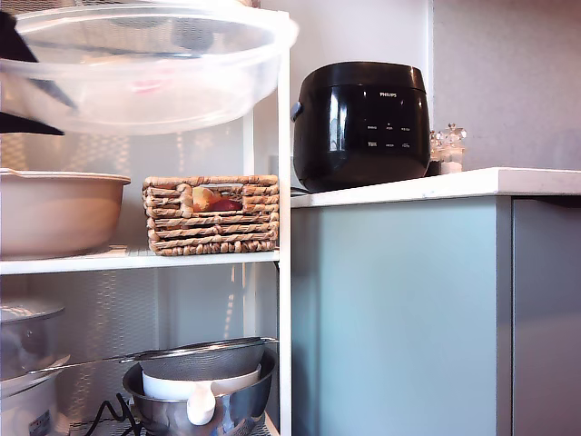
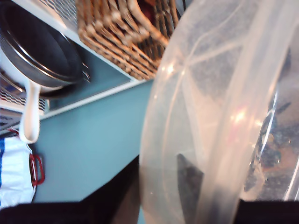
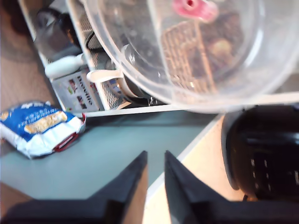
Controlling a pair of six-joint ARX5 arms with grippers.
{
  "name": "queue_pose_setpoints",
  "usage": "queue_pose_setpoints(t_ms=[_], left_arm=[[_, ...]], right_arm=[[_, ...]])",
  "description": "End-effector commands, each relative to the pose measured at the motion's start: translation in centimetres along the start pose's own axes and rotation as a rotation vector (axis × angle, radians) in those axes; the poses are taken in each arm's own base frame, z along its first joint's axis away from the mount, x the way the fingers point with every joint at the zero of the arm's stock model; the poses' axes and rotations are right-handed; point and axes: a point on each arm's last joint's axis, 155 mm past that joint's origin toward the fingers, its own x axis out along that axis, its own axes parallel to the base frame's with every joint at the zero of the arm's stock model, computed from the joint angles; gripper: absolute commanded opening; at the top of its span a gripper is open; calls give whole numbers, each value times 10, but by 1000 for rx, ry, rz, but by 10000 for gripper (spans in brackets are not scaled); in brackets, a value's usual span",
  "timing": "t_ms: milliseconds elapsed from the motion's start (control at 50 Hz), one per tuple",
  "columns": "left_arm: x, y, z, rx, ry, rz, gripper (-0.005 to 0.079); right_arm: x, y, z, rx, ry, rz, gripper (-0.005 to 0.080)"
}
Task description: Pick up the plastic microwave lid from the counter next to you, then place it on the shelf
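Note:
The plastic microwave lid (image 1: 145,68) is a wide clear dome, held rim-up in the air at the exterior view's upper left, across the top of the white shelf (image 1: 284,182). My first gripper (image 1: 25,86) is shut on its rim; a dark finger (image 2: 189,184) shows through the plastic (image 2: 219,116). The lid's red part (image 3: 191,7) shows in the second wrist view. My second gripper (image 3: 155,170) hangs apart from the lid over the counter (image 3: 205,182) edge, fingers close together with nothing between them. The white counter (image 1: 436,186) lies at the exterior view's right.
A beige bowl (image 1: 54,209) and a wicker basket (image 1: 211,213) sit on the middle shelf board. Below stands a steel bowl with a sieve (image 1: 200,391). A black cooker (image 1: 363,123) and glass jars (image 1: 447,150) stand on the counter. A blue bag (image 3: 39,126) lies on the floor.

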Motion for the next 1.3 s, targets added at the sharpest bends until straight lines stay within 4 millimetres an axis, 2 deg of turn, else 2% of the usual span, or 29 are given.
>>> queue_pose_setpoints(t_ms=[0, 160, 320, 440, 620, 800, 1000, 1280], left_arm=[[-1, -6, 15, -20, -52, -12, -24], [-4, 4, 38, -127, -148, 17, -24], [-3, 9, 54, -228, -224, 41, -23], [0, 6, 68, -306, -278, 43, -23], [7, -8, 90, -325, -341, 37, -23], [26, -28, 110, -331, -362, 31, -23], [48, -35, 120, -390, -376, 37, -8], [68, -12, 129, -478, -424, 94, -8]], right_arm=[[-11, -9, -1, 56, -28, -25, -13], [-29, -22, -6, 137, -67, -57, -13], [-36, -26, -8, 149, -81, -69, -13], [-36, -25, -8, 149, -83, -66, -13], [-36, -22, -4, 148, -101, -47, -13], [-36, -22, -4, 148, -101, -47, -13], [-36, -21, -3, 147, -106, -41, -13], [-36, -21, -3, 148, -106, -41, -13]])
